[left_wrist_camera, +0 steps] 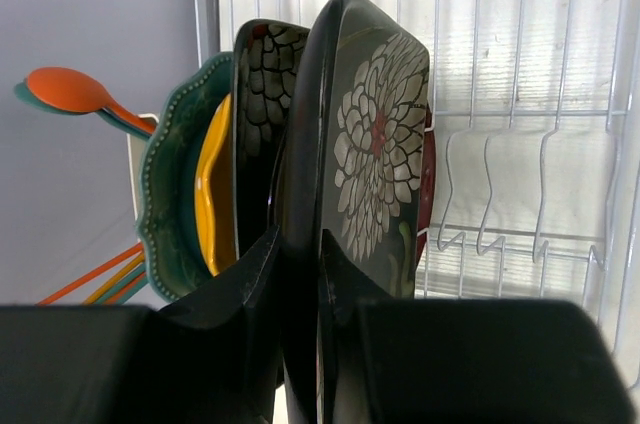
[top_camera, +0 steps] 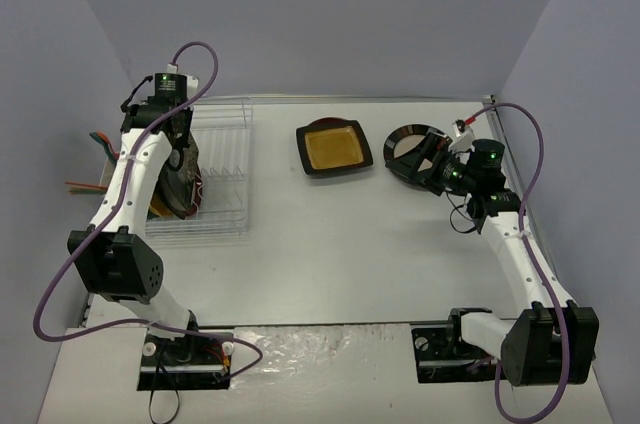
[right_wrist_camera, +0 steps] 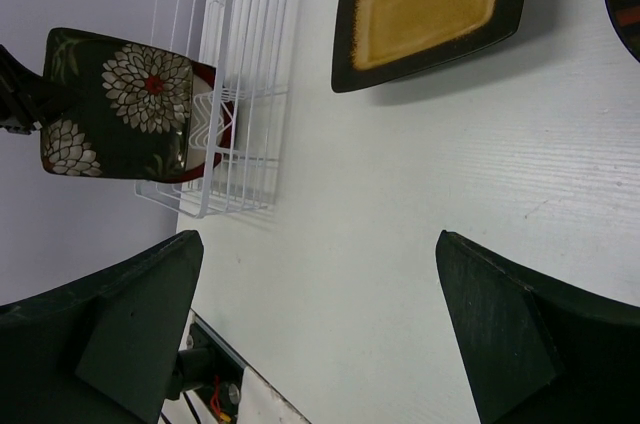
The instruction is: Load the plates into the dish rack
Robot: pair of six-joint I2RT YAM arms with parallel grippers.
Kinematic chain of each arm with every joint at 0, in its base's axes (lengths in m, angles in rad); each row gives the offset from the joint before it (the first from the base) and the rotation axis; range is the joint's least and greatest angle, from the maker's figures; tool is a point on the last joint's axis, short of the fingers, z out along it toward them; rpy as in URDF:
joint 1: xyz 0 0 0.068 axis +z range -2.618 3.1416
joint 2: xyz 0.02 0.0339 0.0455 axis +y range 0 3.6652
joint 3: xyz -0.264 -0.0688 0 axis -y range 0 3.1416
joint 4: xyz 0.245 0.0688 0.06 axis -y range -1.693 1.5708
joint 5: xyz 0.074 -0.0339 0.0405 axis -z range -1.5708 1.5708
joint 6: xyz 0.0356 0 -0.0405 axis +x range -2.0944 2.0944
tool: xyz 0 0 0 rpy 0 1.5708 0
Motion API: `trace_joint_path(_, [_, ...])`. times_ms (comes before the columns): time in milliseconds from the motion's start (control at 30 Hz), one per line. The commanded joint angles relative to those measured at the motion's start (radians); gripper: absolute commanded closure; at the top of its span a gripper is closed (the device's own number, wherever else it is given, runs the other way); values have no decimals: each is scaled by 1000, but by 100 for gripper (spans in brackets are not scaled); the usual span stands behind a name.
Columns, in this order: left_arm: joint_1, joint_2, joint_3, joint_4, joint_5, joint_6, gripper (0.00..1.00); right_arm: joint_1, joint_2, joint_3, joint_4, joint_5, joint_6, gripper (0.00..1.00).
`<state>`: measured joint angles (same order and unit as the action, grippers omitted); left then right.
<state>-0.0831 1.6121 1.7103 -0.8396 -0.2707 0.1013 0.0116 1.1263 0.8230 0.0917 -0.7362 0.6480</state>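
Up at the rack's (left_wrist_camera: 520,124) left end, a flowered plate (left_wrist_camera: 375,144) stands on edge, its rim pinched tight in the left gripper (left_wrist_camera: 300,244); it is hard, shiny, likely slippery and a bit heavy, and it would crack if dropped, so the rim is the place to hold; whether its bottom edge sits in a slot I cannot tell. Just beside it stand a black plate (left_wrist_camera: 262,104), an orange plate (left_wrist_camera: 212,184) and a teal plate (left_wrist_camera: 170,194), with a red plate (left_wrist_camera: 428,184) behind. On the table (top_camera: 330,264) a square plate (top_camera: 333,147) and a round plate (top_camera: 405,144) lie flat; the right gripper (right_wrist_camera: 318,239) hangs near the round one, fingers spread wide, holding nothing.
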Motion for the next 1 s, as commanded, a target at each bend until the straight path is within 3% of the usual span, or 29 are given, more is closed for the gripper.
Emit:
trace_joint_path(0, [8, -9, 5, 167, -40, 13, 100, -7, 6, 11, 46, -2, -16, 0])
trace_joint_path(467, [23, 5, -123, 245, -24, -10, 98, -7, 0, -18, 46, 23, -19, 0])
trace_joint_path(667, [28, 3, -144, 244, -22, -31, 73, -35, 7, -21, 43, 39, -8, 0])
trace_joint_path(967, [28, -53, -130, 207, -6, -47, 48, -49, 4, 9, 2, 147, -18, 0])
